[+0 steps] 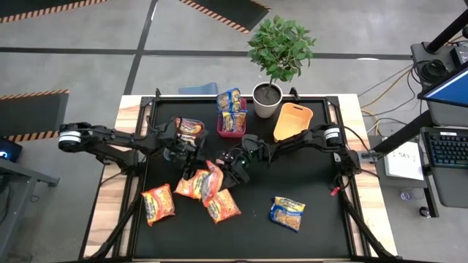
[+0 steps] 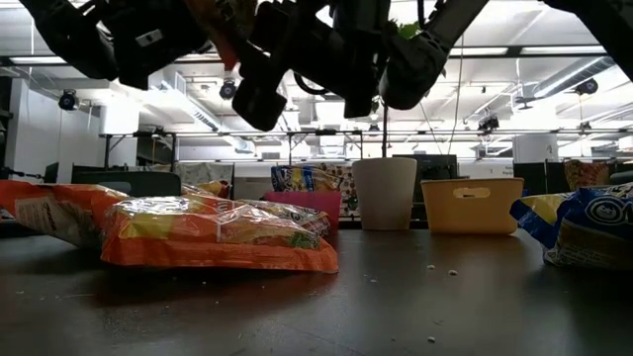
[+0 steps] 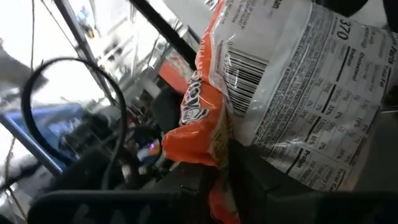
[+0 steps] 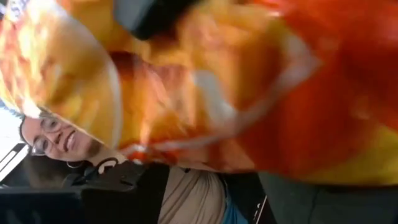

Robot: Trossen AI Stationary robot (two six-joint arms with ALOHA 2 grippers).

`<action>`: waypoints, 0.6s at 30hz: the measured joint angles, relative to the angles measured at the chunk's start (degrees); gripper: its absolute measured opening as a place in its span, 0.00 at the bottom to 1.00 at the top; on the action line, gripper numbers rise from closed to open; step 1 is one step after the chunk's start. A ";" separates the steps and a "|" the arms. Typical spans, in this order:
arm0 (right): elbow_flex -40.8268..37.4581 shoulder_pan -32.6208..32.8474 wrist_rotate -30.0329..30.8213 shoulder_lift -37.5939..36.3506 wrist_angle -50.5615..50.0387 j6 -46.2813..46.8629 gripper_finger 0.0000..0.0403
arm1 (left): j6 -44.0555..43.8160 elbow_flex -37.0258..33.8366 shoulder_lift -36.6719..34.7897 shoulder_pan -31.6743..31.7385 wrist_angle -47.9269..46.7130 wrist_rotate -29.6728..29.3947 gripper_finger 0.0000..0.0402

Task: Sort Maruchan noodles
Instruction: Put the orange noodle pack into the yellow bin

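An orange-yellow noodle packet (image 3: 280, 93) fills the left wrist view, its printed back turned to the camera. My left gripper (image 1: 191, 155) is shut on it over the table's middle. My right gripper (image 1: 232, 166) is just to its right, with an orange packet (image 4: 205, 93) filling its wrist view. Three more orange packets (image 1: 157, 203) (image 1: 191, 184) (image 1: 221, 207) and a blue-yellow one (image 1: 287, 212) lie flat toward the near edge. A red bin (image 1: 232, 126) holds blue-yellow packets. A maroon packet (image 1: 190, 129) lies left of it. My left gripper pinches the orange packet between its two fingers (image 3: 199, 186) at an orange edge (image 3: 214, 155), and the rest of the packet stretches away past them. In the low view the packet (image 2: 220, 25) is lifted clear of the table, up between both arms.
An orange bin (image 1: 292, 120) and a white plant pot (image 1: 267, 98) stand at the far edge, right of the red bin. A person (image 4: 56, 140) shows beyond the table in the right wrist view. The black mat (image 1: 322, 175) is bare on the right, around the blue-yellow packet.
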 joint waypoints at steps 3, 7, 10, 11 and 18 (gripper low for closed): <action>-0.30 -0.21 -0.07 -0.01 -0.13 0.47 0.47 | 0.05 -0.02 0.04 -0.01 -1.36 0.24 0.10; -1.09 -0.90 -1.73 -0.01 -0.25 2.98 0.39 | -0.85 -0.02 0.00 0.01 -3.23 0.32 0.10; -2.19 -1.33 -3.04 -0.01 -0.23 4.46 0.36 | -1.47 -0.04 -0.01 0.03 -4.89 0.34 0.10; -2.52 -1.38 -3.09 -0.01 -0.25 4.60 0.35 | -1.53 -0.05 -0.01 0.07 -5.29 0.34 0.10; -4.13 -2.22 -4.10 -0.06 -2.24 3.88 0.31 | -5.24 -0.11 -0.55 0.16 -5.47 0.54 0.13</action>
